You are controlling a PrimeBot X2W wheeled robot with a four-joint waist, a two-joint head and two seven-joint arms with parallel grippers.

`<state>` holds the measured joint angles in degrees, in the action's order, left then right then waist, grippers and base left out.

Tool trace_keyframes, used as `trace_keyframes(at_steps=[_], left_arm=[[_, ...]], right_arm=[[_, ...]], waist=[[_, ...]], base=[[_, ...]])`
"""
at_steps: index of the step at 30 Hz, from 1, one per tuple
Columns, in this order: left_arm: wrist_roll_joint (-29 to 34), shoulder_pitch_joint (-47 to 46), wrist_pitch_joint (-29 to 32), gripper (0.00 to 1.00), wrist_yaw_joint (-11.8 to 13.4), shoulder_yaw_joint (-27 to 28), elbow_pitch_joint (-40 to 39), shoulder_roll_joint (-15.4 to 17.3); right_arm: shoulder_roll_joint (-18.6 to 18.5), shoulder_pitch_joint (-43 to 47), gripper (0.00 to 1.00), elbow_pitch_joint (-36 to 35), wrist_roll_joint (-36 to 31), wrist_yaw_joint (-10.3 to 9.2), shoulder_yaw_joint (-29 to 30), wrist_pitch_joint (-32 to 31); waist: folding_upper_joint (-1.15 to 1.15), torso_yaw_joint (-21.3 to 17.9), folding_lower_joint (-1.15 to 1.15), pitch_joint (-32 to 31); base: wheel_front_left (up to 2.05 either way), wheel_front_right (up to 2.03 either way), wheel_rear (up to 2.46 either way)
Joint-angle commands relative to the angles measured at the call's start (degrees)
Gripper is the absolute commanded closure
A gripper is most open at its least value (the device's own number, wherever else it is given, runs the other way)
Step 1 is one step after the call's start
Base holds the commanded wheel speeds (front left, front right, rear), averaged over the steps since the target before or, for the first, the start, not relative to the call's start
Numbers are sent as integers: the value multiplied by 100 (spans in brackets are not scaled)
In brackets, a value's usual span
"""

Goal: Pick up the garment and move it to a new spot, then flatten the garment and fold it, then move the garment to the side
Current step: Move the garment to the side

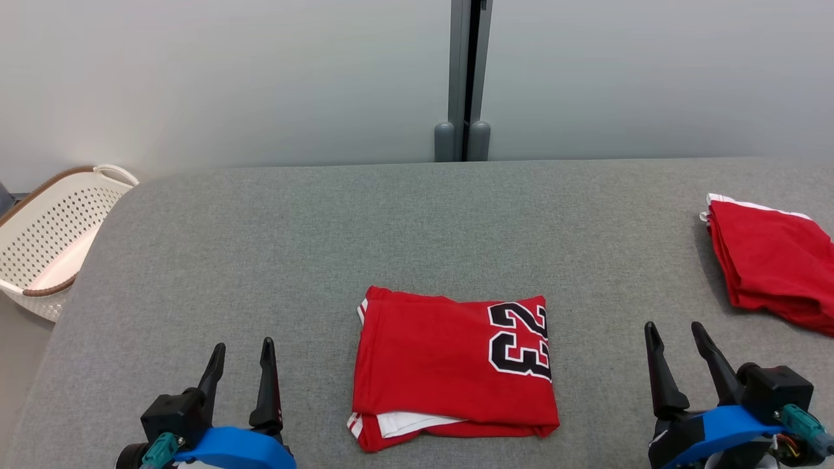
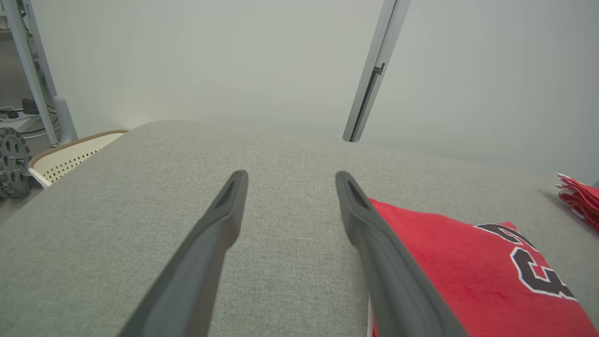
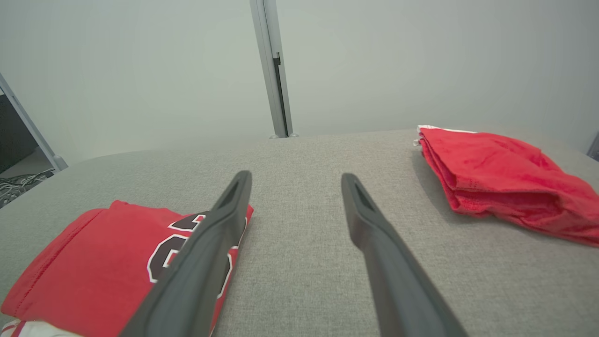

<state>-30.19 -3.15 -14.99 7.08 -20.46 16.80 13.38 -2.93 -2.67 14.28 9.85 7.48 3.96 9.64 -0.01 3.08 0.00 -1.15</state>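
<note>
Resting at the table's [image 1: 326,228] near edge, the left gripper [image 1: 244,345] and right gripper [image 1: 673,326] both have their jaws spread wide and hold nothing, fingers aimed at 12 o'clock. Between them, at the table's 6 o'clock, lies the jersey [image 1: 443,365], folded into a neat rectangle with its 23 toward 3 o'clock. It is clear of both grippers, at 3 o'clock from the left one and 9 o'clock from the right. Farther out, a red pile [image 1: 775,260] sits at the table's 3 o'clock edge, and a basket [image 1: 52,241] stands off the table at 9 o'clock.

The fold looks done, so the shift to the side seems to be what remains. A pinch that catches only the top layer would peel the fold open, and the white-trimmed layers along the near edge look loose. Lifting from one side alone could let the far half sag and spill. Dragging across the coarse cover might rumple the bottom layer. Setting down too close to the pile could disturb it.
</note>
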Motion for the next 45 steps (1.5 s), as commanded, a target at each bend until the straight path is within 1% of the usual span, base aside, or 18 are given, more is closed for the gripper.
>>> trace_keyframes(at_steps=[1,7,11,15,19,21,24,27,30,34,41,42,43,44,45], left_arm=[[10,3,-26,0,7,14,14,4],[33,-25,-26,0,32,-11,33,14],[55,-85,-25,0,34,-46,32,4],[58,-172,-26,0,48,-28,11,-25],[94,-252,-26,0,25,-8,-2,-90],[115,-305,-26,0,4,16,-6,-126],[156,-355,-26,0,-47,31,25,-189],[201,-428,-27,0,-65,58,44,-245],[241,-445,-27,0,-105,87,75,-296],[303,-484,-27,0,-154,161,109,-347],[394,-488,-27,0,-223,257,150,-387],[411,-482,-27,0,-232,271,158,-388],[418,-471,-27,0,-241,288,162,-387],[427,-456,-27,0,-252,295,164,-386],[448,-442,-27,0,-249,301,162,-384]], right_arm=[[3,107,0,-19,46,3,-8,-18],[4,89,0,11,13,3,27,-119],[4,-29,0,107,161,3,88,-452],[3,-310,0,154,225,3,35,-1028],[3,-619,0,186,402,3,-105,-1743],[2,-774,0,222,620,3,-221,-2115],[-206,-987,0,297,792,2,-359,-2575],[-276,-1157,0,441,1015,3,-398,-2893],[-401,-1289,0,641,1105,3,-411,-3089],[-460,-1403,0,956,1223,3,-448,-3277],[-457,-1505,0,1423,1352,3,-603,-3529],[-429,-1522,21,1465,1390,3,-636,-3542],[-406,-1543,52,1504,1440,3,-671,-3560],[-392,-1562,60,1535,1476,3,-712,-3576],[-385,-1579,74,1558,1513,3,-753,-3571]], waist=[[1,1,0,3],[1,38,0,47],[1,110,0,133],[1,187,0,306],[1,297,0,490],[1,354,0,581],[1,462,0,697],[1,579,0,792],[1,695,0,866],[1,823,0,924],[1,898,0,951],[1,891,0,948],[1,877,0,944],[1,856,0,940],[1,829,0,940]], base=[[0,0,0],[0,0,0],[0,0,0],[0,0,0],[0,0,0],[0,0,0],[0,0,0],[0,0,0],[0,0,0],[0,0,0],[0,0,0],[0,0,0],[0,0,0],[0,0,0],[0,0,0]])
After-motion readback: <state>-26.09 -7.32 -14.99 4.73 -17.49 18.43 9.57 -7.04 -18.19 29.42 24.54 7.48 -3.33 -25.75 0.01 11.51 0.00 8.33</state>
